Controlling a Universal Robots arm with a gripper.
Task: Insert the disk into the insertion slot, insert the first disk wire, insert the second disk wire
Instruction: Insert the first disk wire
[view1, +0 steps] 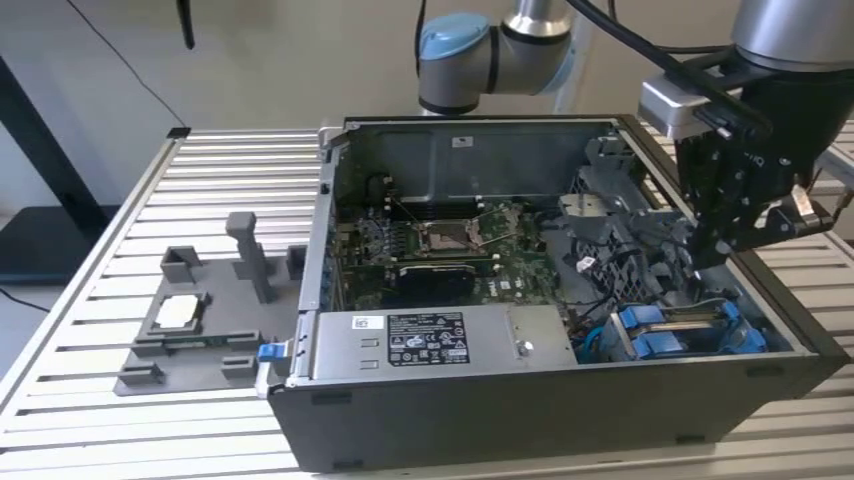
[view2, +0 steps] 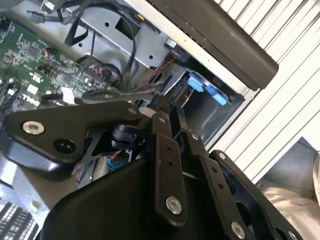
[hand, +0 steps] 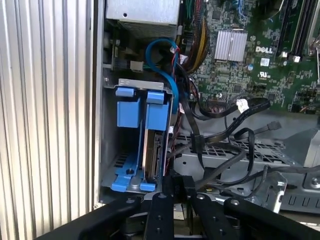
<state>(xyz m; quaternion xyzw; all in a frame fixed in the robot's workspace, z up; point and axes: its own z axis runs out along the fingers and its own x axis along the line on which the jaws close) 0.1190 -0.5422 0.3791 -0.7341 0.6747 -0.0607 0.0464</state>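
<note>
The disk (hand: 153, 150) sits edge-up in the insertion slot (hand: 111, 125), a grey metal cage at the case's corner, framed by its blue carrier (hand: 156, 107). In the exterior view the disk (view1: 681, 325) lies at the case's front right. A blue wire (hand: 167, 70) loops from beside the carrier's end toward the board. Black wires (hand: 225, 107) run loose next to the cage. My gripper (hand: 176, 179) hovers just off the disk's near end among the black wires, fingers drawn together. It also appears in the second wrist view (view2: 161, 102) and the exterior view (view1: 710, 262). Whether a wire is pinched is unclear.
The open computer case (view1: 534, 420) lies on a slatted metal table (view1: 94, 300). Inside are the green motherboard (view1: 454, 240) and a silver power supply (view1: 427, 340). A grey fixture (view1: 200, 340) holding a small silver chip (view1: 178, 312) stands on the exterior view's left.
</note>
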